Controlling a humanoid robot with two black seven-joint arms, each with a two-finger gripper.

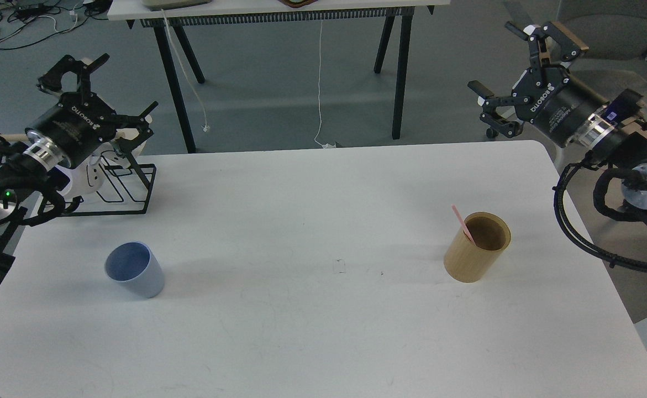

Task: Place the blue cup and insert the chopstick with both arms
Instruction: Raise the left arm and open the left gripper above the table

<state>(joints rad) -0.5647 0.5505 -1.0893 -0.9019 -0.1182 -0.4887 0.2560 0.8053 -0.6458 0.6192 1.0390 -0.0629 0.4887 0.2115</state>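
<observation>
The blue cup (135,269) stands upright on the left part of the white table (323,331), mouth up and nothing in it. The pink chopstick (462,223) leans inside the tan wooden holder (477,246) on the right side, its top end poking out to the upper left. My left gripper (114,88) hovers open at the far left, well above and behind the cup, holding nothing. My right gripper (514,62) is raised open past the table's far right corner, up and right of the holder, also holding nothing.
A black wire rack (119,188) with white mugs stands at the table's back left corner, just under my left gripper. Beyond the table stands another table with black legs (400,72) and hanging cables. A grey chair (610,27) is behind my right arm.
</observation>
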